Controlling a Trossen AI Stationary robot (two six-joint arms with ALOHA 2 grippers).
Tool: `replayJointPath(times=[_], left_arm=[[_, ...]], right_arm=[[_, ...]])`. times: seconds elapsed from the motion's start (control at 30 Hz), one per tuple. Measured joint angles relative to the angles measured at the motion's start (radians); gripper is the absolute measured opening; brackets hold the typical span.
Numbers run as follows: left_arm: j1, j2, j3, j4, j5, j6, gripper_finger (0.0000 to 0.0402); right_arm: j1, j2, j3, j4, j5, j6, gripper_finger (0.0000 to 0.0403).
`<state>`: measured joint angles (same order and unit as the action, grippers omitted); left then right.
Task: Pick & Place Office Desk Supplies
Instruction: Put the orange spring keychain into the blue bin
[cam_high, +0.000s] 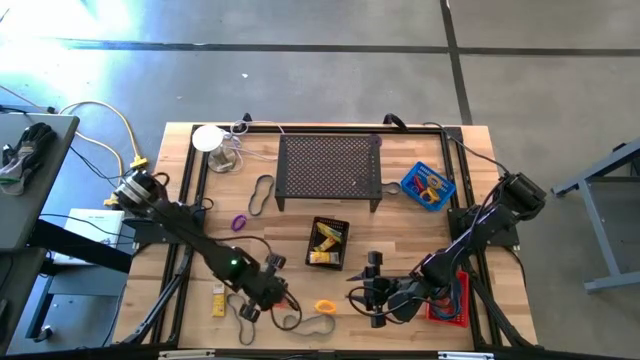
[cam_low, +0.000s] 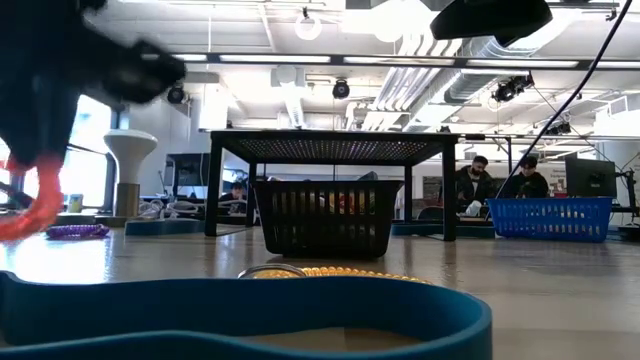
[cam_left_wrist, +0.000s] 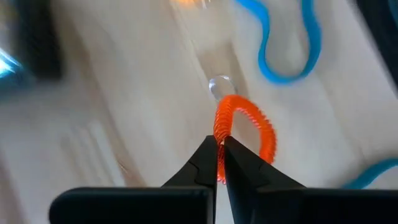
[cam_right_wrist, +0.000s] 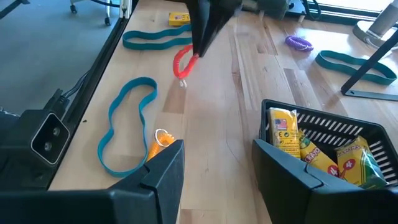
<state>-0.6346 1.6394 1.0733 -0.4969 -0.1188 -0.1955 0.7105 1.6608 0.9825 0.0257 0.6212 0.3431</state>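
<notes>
Orange coiled plastic ring (cam_left_wrist: 245, 127) is clamped in the left pincer (cam_left_wrist: 219, 163) above the wooden counter (cam_right_wrist: 217, 124), near a blue rubber-band loop (cam_right_wrist: 127, 121). Yellow rectangular packets (cam_right_wrist: 303, 146) are seen in the black mesh basket (cam_right_wrist: 373, 134); their printing cannot be read, possibly a small flag mark. The right pincer (cam_right_wrist: 217, 171) is held apart, empty, beside the basket.

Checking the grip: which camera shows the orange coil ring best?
The left wrist view: the orange coil ring is pinched in the shut left tool. The right wrist view shows it hanging, the low view at its edge; the high view hides part of it.
</notes>
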Motion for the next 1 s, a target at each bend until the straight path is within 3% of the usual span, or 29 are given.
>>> replayJointPath(times=[0.23,0.33,0.47,0.77,1.0], left_arm=[[-0.032,-0.039,0.002,0.130,-0.294,0.033,0.0007],[-0.028,-0.039,0.002,0.158,-0.367,0.011,0.0007],[-0.021,-0.039,0.002,0.240,-0.396,-0.008,0.0007],[-0.031,-0.039,0.003,0.494,-0.406,0.153,0.0007],[-0.029,-0.039,0.003,0.525,-0.549,0.165,0.0007]], right_arm=[[-0.006,0.000,0.000,0.000,0.000,0.000,0.0176],[-0.007,0.000,0.000,0.000,0.000,0.000,0.0176],[-0.014,0.000,0.000,0.000,0.000,0.022,0.0176],[-0.080,0.000,0.000,0.008,0.003,0.152,0.0176],[-0.132,0.000,0.000,0.121,-0.084,0.137,0.0176]])
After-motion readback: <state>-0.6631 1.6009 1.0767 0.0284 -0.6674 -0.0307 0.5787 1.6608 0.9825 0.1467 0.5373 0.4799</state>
